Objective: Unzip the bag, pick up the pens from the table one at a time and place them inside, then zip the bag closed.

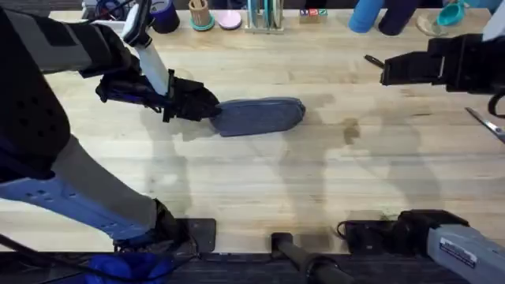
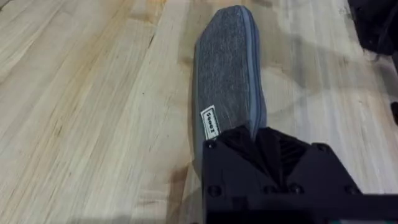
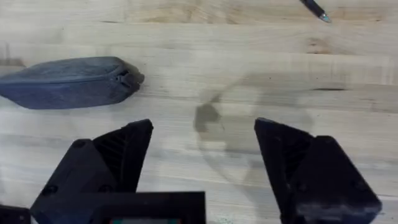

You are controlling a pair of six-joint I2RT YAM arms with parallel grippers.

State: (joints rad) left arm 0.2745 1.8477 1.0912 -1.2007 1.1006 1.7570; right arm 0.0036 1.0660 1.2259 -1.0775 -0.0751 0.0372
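Note:
The blue-grey bag (image 1: 264,116) lies lengthwise in the middle of the table (image 1: 260,181). Its zipper looks closed, with the pull at its right end (image 3: 127,78). My left gripper (image 1: 211,109) is shut on the bag's left end; in the left wrist view the bag (image 2: 227,68) stretches away from the black fingers (image 2: 249,140). My right gripper (image 1: 385,72) hovers open at the far right, well apart from the bag (image 3: 68,81), its fingers (image 3: 127,146) spread wide over bare wood. A thin black pen (image 1: 372,60) lies just beyond it, and its tip (image 3: 316,10) shows in the right wrist view.
Silver scissors (image 1: 485,122) lie at the right edge. Cups, bottles and holders (image 1: 229,16) line the far edge of the table. Open wood lies between the bag and the arm bases.

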